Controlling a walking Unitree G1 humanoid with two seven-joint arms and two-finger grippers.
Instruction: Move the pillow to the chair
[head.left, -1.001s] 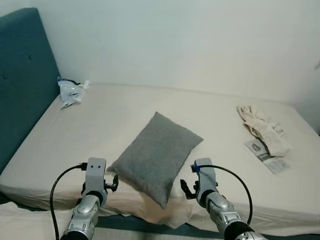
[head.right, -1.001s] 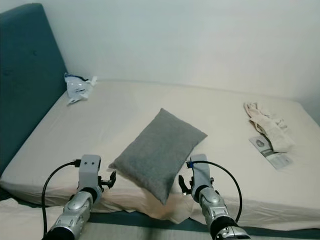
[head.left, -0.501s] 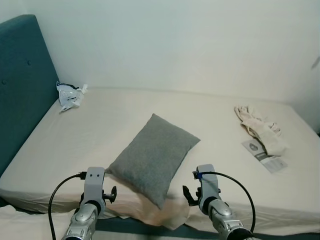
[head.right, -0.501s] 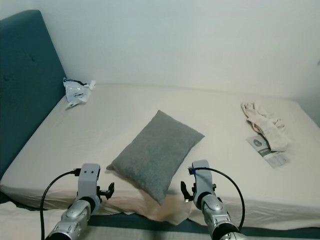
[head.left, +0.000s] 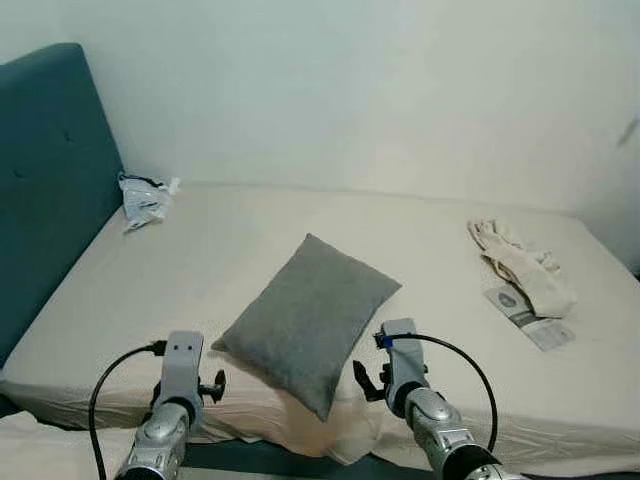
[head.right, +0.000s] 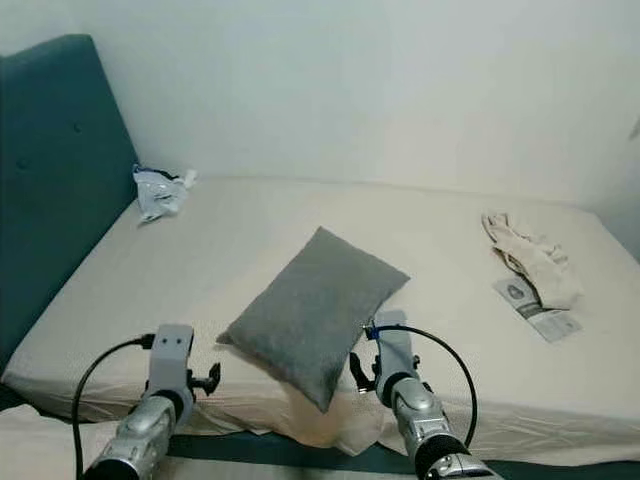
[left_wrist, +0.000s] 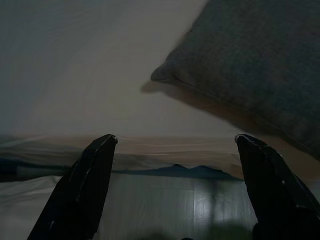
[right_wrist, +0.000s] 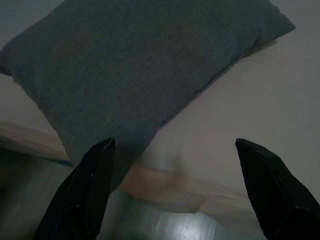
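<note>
A grey pillow (head.left: 308, 323) lies askew near the front edge of a cream bed (head.left: 250, 230), one corner reaching past the mattress edge. My left gripper (left_wrist: 175, 145) is open, held low before the bed to the left of the pillow; the pillow's corner (left_wrist: 165, 75) lies just beyond its fingers. My right gripper (right_wrist: 175, 150) is open too, hanging over the pillow's near end (right_wrist: 135, 70) at its right side. Both silver wrists (head.left: 180, 365) (head.left: 400, 365) flank the pillow. No chair can be made out.
A teal headboard (head.left: 45, 180) rises at the left. A crumpled plastic bag (head.left: 143, 197) lies by it. Pale cloths (head.left: 520, 263) and a leaflet (head.left: 528, 317) rest at the bed's right. A white wall stands behind. Floor shows below the bed edge.
The camera has shifted slightly, so the scene sits a little differently in the picture. Both arms stay on either side of the pillow, and the right one has edged closer to it.
</note>
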